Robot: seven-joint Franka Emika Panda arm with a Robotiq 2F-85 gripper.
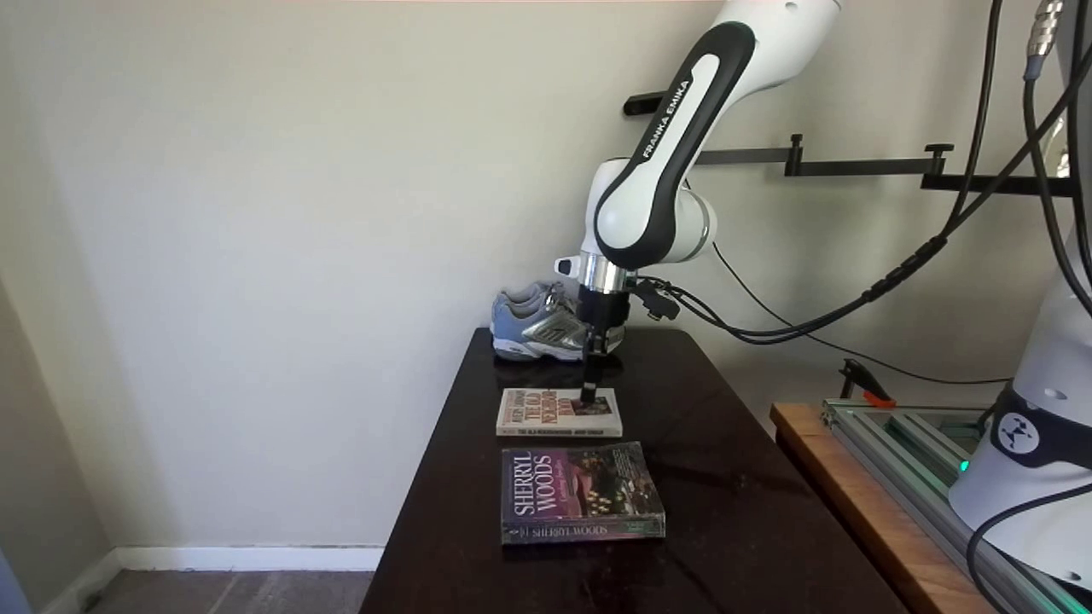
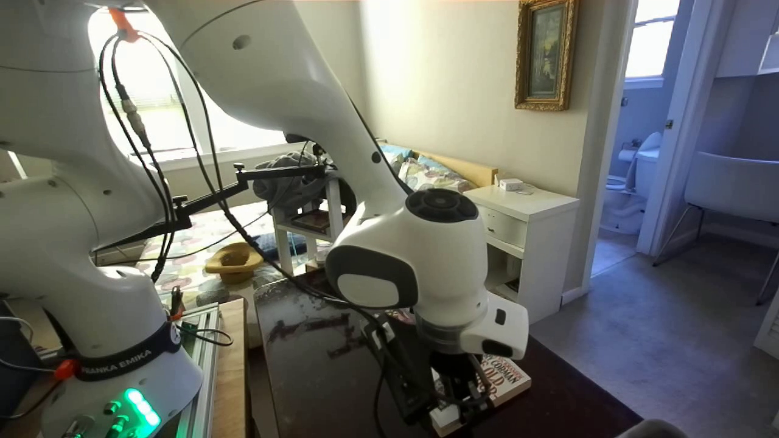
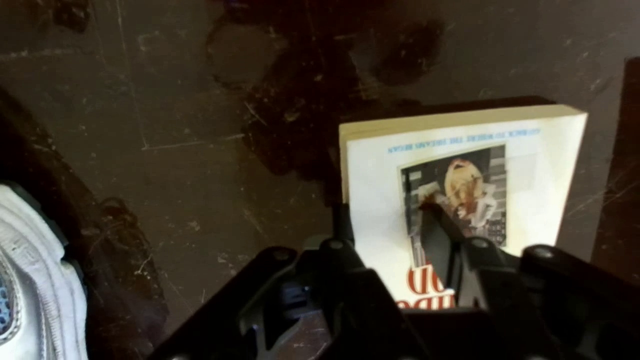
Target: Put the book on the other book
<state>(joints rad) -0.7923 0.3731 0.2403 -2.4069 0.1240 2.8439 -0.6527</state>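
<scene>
The book, thin with a cream cover and red lettering, lies flat on the dark table in both exterior views and the wrist view. The other book, larger and dark purple-green, lies flat nearer that camera, a small gap from the cream one; the arm hides most of it in an exterior view. My gripper points down at the cream book. In the wrist view the gripper is open, one finger by the book's left edge, the other over its cover picture. I cannot tell whether the fingertips touch it.
A pair of grey-blue sneakers stands at the table's end behind the cream book; part of one shows in the wrist view. The dark table has a wooden bench with the robot base beside it. Cables hang along the arm.
</scene>
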